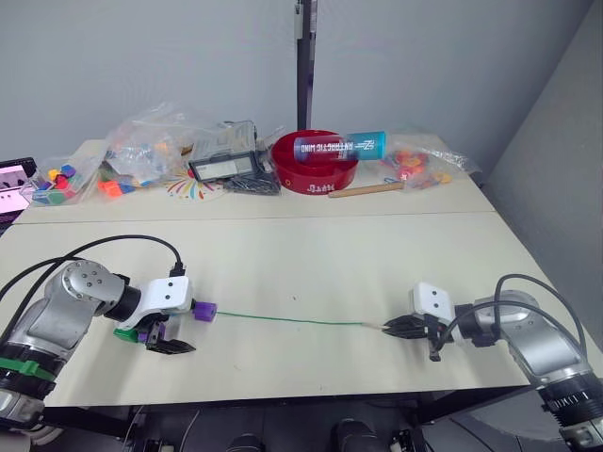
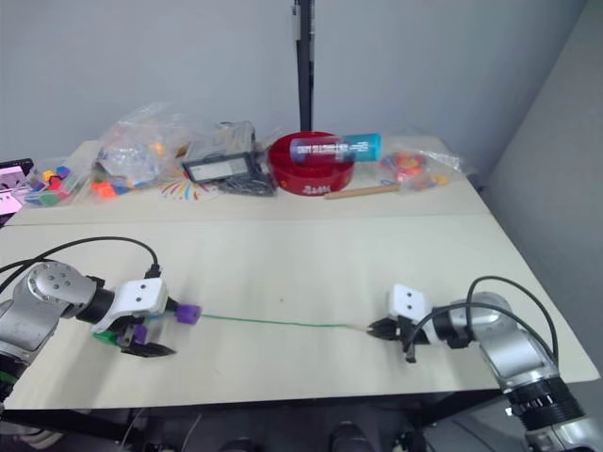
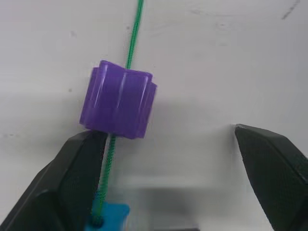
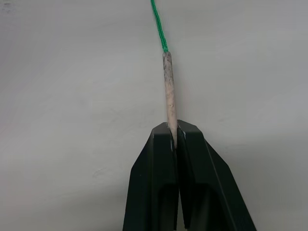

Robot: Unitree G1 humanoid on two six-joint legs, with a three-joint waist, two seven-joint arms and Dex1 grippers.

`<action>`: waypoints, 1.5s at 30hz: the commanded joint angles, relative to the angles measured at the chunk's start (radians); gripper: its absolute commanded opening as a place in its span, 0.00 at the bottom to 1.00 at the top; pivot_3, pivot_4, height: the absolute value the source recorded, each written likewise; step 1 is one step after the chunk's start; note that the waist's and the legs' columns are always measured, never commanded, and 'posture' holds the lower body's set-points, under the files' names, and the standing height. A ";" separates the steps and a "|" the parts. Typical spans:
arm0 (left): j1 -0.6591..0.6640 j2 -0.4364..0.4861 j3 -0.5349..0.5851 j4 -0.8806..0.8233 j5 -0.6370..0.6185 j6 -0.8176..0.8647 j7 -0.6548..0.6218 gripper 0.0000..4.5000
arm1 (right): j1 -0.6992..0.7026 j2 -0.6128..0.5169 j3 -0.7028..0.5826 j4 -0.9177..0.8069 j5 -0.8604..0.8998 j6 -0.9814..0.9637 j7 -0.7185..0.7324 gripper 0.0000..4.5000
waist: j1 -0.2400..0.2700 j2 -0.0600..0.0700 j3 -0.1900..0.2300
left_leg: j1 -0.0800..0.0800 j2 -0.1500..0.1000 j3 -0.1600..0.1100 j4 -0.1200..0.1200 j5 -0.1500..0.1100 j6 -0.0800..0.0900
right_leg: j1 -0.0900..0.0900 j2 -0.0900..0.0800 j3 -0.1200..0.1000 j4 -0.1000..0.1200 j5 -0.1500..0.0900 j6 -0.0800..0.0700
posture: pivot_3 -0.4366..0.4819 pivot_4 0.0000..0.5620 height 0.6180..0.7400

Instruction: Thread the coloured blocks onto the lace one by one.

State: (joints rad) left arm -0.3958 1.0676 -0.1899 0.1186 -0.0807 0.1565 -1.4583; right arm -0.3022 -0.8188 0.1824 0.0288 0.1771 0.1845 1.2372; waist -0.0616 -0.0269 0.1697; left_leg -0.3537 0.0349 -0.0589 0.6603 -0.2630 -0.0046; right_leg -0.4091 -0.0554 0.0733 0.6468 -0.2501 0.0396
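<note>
Blue tube (image 1: 340, 146) on red bowl (image 1: 315, 169): white lettering, not clearly legible.

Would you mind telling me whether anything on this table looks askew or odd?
One thing: the blue-capped tube lies tipped sideways across the red bowl's rim at the back. The lace runs straight and tidy.
</note>
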 commanded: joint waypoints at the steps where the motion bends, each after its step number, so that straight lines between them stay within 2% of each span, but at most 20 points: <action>1: -0.026 0.027 0.007 -0.046 0.007 0.031 -0.021 0.97 | -0.005 0.010 0.015 -0.019 -0.013 0.013 -0.003 0.00 | 0.001 0.000 0.000 | 0.000 0.000 0.000 0.000 0.000 0.000 | 0.000 0.000 0.000 0.000 0.000 0.000 | 0.48 0.27 0.92; 4: -0.084 0.051 -0.022 -0.045 0.041 0.030 -0.069 0.97 | -0.013 0.029 0.023 -0.025 -0.017 0.019 -0.016 0.00 | 0.001 -0.004 0.002 | 0.000 0.000 0.000 0.000 0.000 0.000 | 0.000 0.000 0.000 0.000 0.000 0.000 | 0.48 0.27 0.92; 12: -0.243 0.061 -0.102 0.023 0.134 0.013 -0.142 0.97 | -0.001 0.049 0.029 -0.056 -0.027 0.035 -0.036 0.00 | -0.001 -0.005 0.003 | -0.001 0.000 0.000 0.000 0.000 0.000 | 0.000 0.000 0.000 0.000 0.000 0.000 | 0.48 0.27 0.92; 17: -0.336 0.102 -0.210 -0.027 0.124 0.090 -0.156 0.97 | -0.006 0.057 0.034 -0.062 -0.032 0.041 -0.041 0.00 | -0.003 -0.006 0.004 | -0.001 0.000 0.000 0.000 0.000 0.001 | -0.001 0.000 0.000 -0.001 0.000 0.000 | 0.48 0.27 0.92; 21: -0.439 0.152 -0.348 -0.075 0.105 0.169 -0.156 0.97 | -0.008 0.067 0.042 -0.065 -0.035 0.045 -0.051 0.00 | -0.003 -0.008 0.005 | -0.001 0.000 0.000 0.000 -0.001 0.001 | -0.001 0.000 0.000 0.000 0.000 0.000 | 0.48 0.27 0.92; 24: -0.484 0.132 -0.405 -0.077 0.140 0.166 -0.156 0.97 | -0.004 0.077 0.043 -0.073 -0.036 0.051 -0.061 0.00 | -0.003 -0.008 0.005 | -0.001 0.000 0.000 0.000 -0.001 0.001 | -0.001 0.000 0.000 0.000 -0.002 0.002 | 0.48 0.27 0.92; 31: -0.494 0.036 -0.456 -0.113 0.171 0.217 -0.156 0.97 | 0.016 0.101 0.043 -0.112 -0.035 0.088 -0.090 0.00 | -0.004 -0.010 0.005 | -0.001 0.000 0.000 0.000 -0.001 0.001 | -0.001 0.001 0.000 0.000 0.000 0.000 | 0.48 0.27 0.92; 34: -0.475 -0.009 -0.449 -0.087 0.233 0.193 -0.149 0.97 | 0.023 0.106 0.044 -0.131 -0.033 0.105 -0.099 0.00 | -0.004 -0.010 0.006 | -0.001 0.000 0.000 0.000 -0.001 0.001 | -0.001 0.001 0.000 0.000 0.000 -0.001 | 0.48 0.27 0.92; 45: -0.432 -0.061 -0.442 -0.052 0.332 0.141 -0.156 0.97 | 0.030 0.108 0.037 -0.158 -0.027 0.136 -0.116 0.00 | -0.002 -0.010 0.006 | -0.001 0.000 0.000 0.000 -0.001 0.001 | -0.001 0.000 0.000 0.000 0.001 -0.002 | 0.48 0.27 0.92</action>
State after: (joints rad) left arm -0.8290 1.0013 -0.6501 0.0612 0.2351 0.3093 -1.6080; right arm -0.2875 -0.7145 0.2105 -0.1102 0.1430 0.3112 1.1228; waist -0.0637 -0.0370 0.1755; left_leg -0.3551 0.0345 -0.0595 0.6604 -0.2636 -0.0034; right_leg -0.4101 -0.0550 0.0736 0.6469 -0.2489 0.0371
